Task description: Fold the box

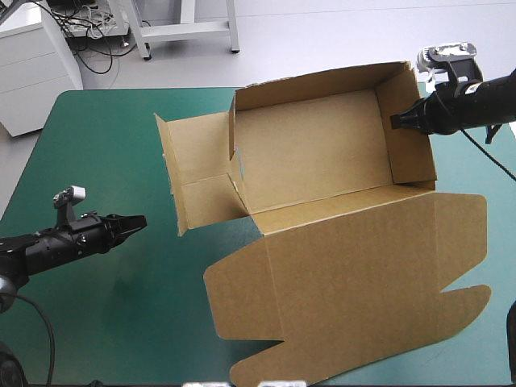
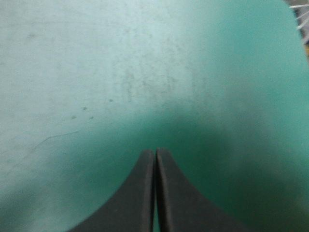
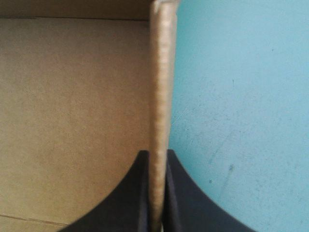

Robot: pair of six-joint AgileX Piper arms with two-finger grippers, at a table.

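Around the box's (image 1: 314, 153) right wall, right gripper (image 3: 157, 155) fingers (image 3: 137, 193) pinch, contact partly hidden.

The box (image 1: 322, 153) is matt, fibrous brown board; the teal-green cover (image 1: 105, 161) smooth, lightly scuffed.

box (image 1: 314, 153) on table (image 1: 97, 161), right gripper (image 1: 397, 121) on its right wall, left gripper (image 1: 141, 219) well left

Black left claw (image 1: 142, 219), black right claw (image 1: 395, 121), broad curved fin-like fingers (image 2: 137, 198), dark rounded arms (image 1: 48, 248)
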